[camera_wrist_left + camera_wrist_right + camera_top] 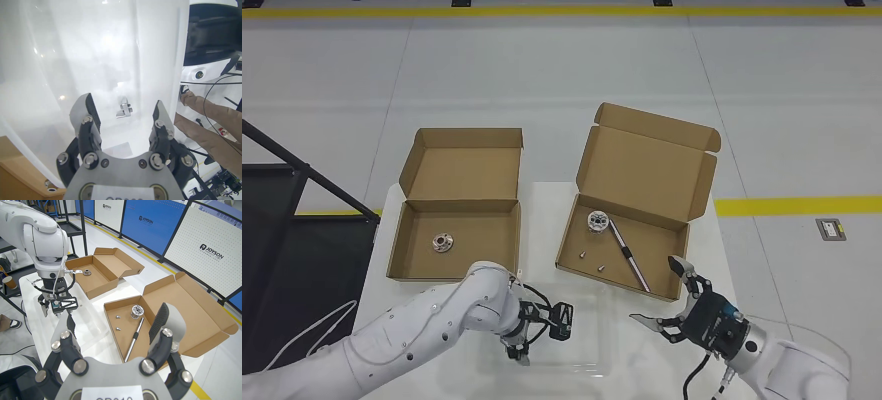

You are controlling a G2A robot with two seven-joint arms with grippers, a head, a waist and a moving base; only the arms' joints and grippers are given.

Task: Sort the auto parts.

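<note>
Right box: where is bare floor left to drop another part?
Biggest bare patch: between the rod and the side wall nearest the right gripper. A narrow wedge lies between the screws and the rod. Crowded around the pulley, in the opposite corner.

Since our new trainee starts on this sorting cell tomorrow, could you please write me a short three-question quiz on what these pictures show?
1. True or false: the rod lies in the same cardboard box as the two screws.
2. The left gripper hovers over: A) the clear tray, B) a metal bin, C) a stack of plates.
3. Are the fingers of the right gripper open or shut?
Key: 1 true; 2 A; 3 open.
</note>
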